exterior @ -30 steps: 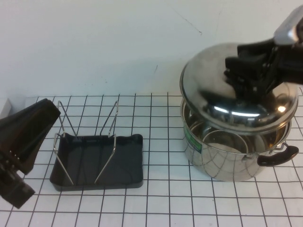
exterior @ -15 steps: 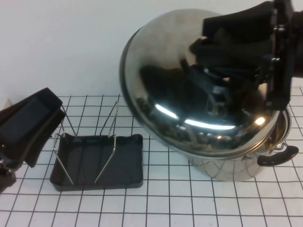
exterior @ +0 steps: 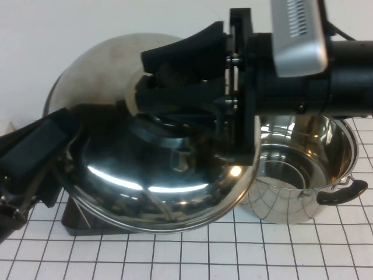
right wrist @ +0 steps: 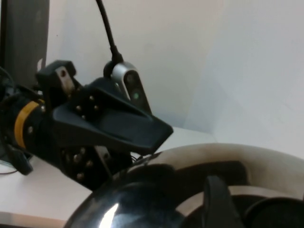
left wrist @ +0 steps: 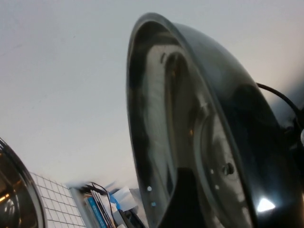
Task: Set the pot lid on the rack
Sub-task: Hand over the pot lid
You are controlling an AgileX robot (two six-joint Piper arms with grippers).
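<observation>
Two arms are over the gridded table (exterior: 245,256). The right gripper (exterior: 175,114) reaches in from the right side, its jaws clamped on the black knob (exterior: 175,139) of the pot lid (exterior: 145,192), which hangs in the air, tilted, its dome facing the camera. The lid hides nearly all of the rack (exterior: 73,223); only a dark corner of the tray shows under the lid's lower edge. To the right stands the open steel pot (exterior: 303,175) with a black handle (exterior: 341,191). The left gripper (exterior: 29,157) sits at the table's left edge, just beside the lid's rim; whether its jaws are apart I cannot tell. From the left wrist, the lid (left wrist: 199,142) takes up the middle and right of the view.
</observation>
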